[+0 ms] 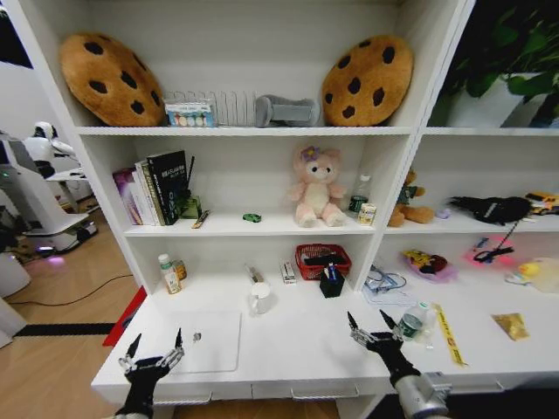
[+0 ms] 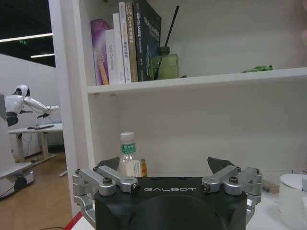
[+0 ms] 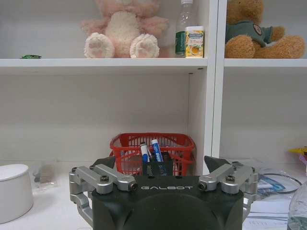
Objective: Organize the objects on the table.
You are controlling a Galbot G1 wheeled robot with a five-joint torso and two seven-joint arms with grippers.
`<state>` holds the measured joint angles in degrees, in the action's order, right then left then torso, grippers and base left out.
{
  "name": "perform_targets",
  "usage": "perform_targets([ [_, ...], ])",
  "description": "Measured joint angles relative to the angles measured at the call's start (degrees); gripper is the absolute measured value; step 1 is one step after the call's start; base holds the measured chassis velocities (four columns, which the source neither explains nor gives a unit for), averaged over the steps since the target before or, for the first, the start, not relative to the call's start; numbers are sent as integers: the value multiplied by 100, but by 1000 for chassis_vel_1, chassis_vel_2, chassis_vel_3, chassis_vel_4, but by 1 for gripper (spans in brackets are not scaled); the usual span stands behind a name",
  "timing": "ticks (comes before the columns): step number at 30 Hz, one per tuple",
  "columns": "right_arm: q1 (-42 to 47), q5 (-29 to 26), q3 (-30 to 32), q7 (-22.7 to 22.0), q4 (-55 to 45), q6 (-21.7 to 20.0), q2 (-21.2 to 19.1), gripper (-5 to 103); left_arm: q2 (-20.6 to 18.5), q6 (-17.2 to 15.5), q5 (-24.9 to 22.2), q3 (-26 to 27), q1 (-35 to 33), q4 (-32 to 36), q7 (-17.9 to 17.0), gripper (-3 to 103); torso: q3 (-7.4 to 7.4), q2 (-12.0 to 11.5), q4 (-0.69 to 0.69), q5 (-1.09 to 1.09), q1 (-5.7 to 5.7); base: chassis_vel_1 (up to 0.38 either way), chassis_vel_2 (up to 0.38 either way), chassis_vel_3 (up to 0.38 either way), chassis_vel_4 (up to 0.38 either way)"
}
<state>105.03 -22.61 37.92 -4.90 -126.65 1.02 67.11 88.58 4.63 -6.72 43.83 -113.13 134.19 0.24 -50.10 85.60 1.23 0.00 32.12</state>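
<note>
Near edge of table (image 1: 288,362): left gripper (image 1: 155,346) hovering at front-left corner, black pointed fingers spread, nothing held. Right gripper (image 1: 373,324) front-right, jaws released too, tips just beside clear bottle (image 1: 410,323).

Flat silver laptop (image 1: 203,340), lid closed, rounded corners, lies just beyond left gripper. Yellow strip (image 1: 447,334) & crinkly yellow packet (image 1: 511,326) lie right of bottle.

Mid-desk: white mug (image 1: 259,298), black mesh pen cup (image 3: 157,168) w/ blue pens (image 3: 155,150), red plastic basket (image 1: 322,260) behind it. Small bottle (image 2: 128,154) w/ white cap at back left.

Shelf above: tiny green toy (image 1: 251,217), pink plush (image 1: 316,188), upright books (image 1: 153,188). Top shelf: two cookie cushions (image 1: 367,80)
</note>
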Motion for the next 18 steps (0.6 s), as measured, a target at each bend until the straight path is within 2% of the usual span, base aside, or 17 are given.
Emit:
perform_targets([
  [8, -69, -1, -94, -3, 48, 37, 1, 100, -9, -23, 98, -5, -68, 121, 171, 100, 0, 0, -1, 0, 0, -19, -18, 16, 15],
  [18, -135, 2, -168, -3, 89, 84, 10, 100, 1, -140, 117, -6, -123, 176, 194, 100, 0, 0, -1, 0, 0, 0, 0, 0, 0],
])
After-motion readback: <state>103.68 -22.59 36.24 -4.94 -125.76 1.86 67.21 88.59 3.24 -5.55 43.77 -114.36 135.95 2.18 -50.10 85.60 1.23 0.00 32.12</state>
